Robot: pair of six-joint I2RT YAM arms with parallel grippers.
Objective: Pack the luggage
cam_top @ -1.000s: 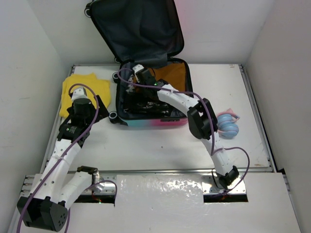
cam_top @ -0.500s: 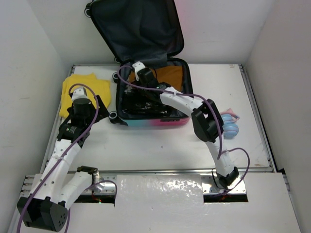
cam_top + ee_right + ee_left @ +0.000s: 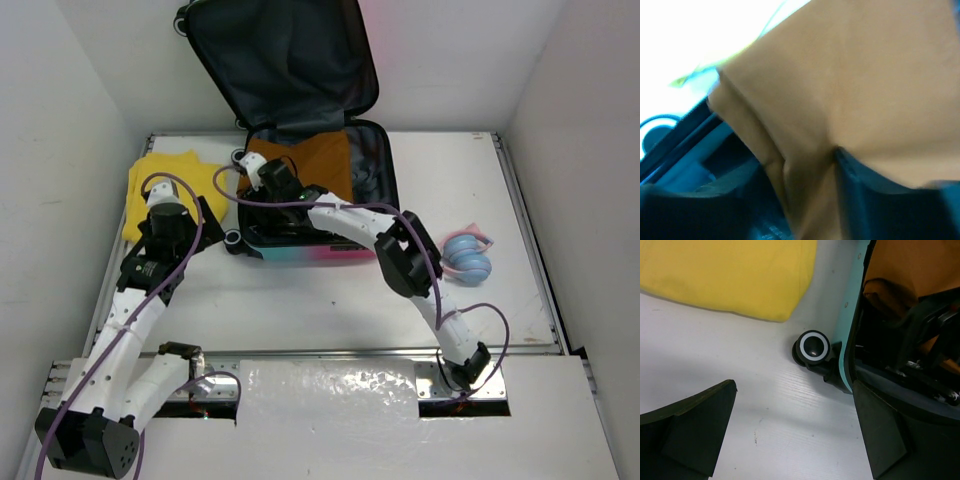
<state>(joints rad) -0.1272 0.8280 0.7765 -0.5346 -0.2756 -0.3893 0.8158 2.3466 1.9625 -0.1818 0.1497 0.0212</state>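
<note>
The luggage (image 3: 310,253) lies open on the table, its dark-lined lid leaning against the back wall; its teal shell (image 3: 847,330) and a black wheel (image 3: 814,346) show in the left wrist view. An orange cloth (image 3: 312,160) is spread over the back of its tray. My right gripper (image 3: 258,170) reaches into the tray's left side; its fingers stand apart with a fold of the orange cloth (image 3: 865,75) lying between them at the right gripper (image 3: 800,200). My left gripper (image 3: 205,225) hovers open over bare table, left of the wheel, with nothing inside the left gripper (image 3: 795,440).
A yellow cloth (image 3: 165,180) lies on the table left of the suitcase, just beyond my left gripper; it also fills the top of the left wrist view as the yellow cloth (image 3: 730,275). Blue headphones (image 3: 467,258) sit right of the suitcase. White walls close in on both sides.
My right gripper has swept left across the tray, drawing the orange cloth with it, and its jaws have parted. The left arm has stayed still.
</note>
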